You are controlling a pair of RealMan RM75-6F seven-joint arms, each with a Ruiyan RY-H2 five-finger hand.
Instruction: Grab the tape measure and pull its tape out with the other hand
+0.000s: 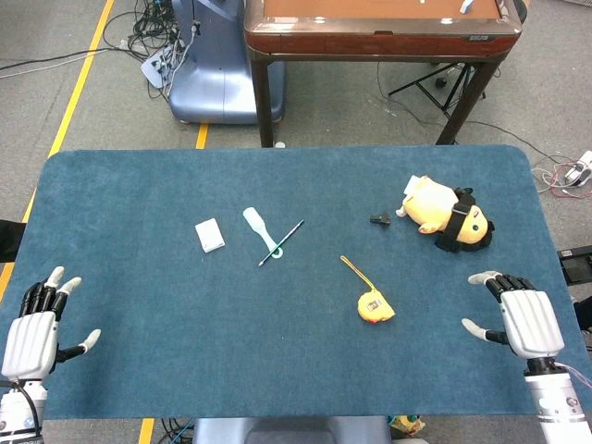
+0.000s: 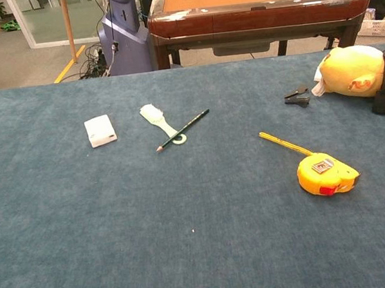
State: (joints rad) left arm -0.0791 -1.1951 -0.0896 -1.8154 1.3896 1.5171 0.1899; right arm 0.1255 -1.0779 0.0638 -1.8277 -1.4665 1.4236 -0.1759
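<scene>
A yellow tape measure (image 1: 376,306) (image 2: 325,175) lies on the blue table mat (image 1: 277,370) right of centre, with a short length of yellow tape (image 1: 354,270) (image 2: 284,143) sticking out toward the back left. My right hand (image 1: 523,317) hovers open at the mat's right edge, well to the right of the tape measure and apart from it. My left hand (image 1: 39,324) is open at the front left corner, far from it. Neither hand shows in the chest view.
A white box (image 1: 210,235) (image 2: 100,130), a pale green brush (image 1: 260,231) (image 2: 162,123) and a pencil (image 1: 282,242) (image 2: 182,130) lie left of centre. A yellow plush toy (image 1: 444,213) (image 2: 359,71) and a small black clip (image 1: 379,219) (image 2: 296,96) sit back right. A wooden table (image 1: 379,37) stands behind.
</scene>
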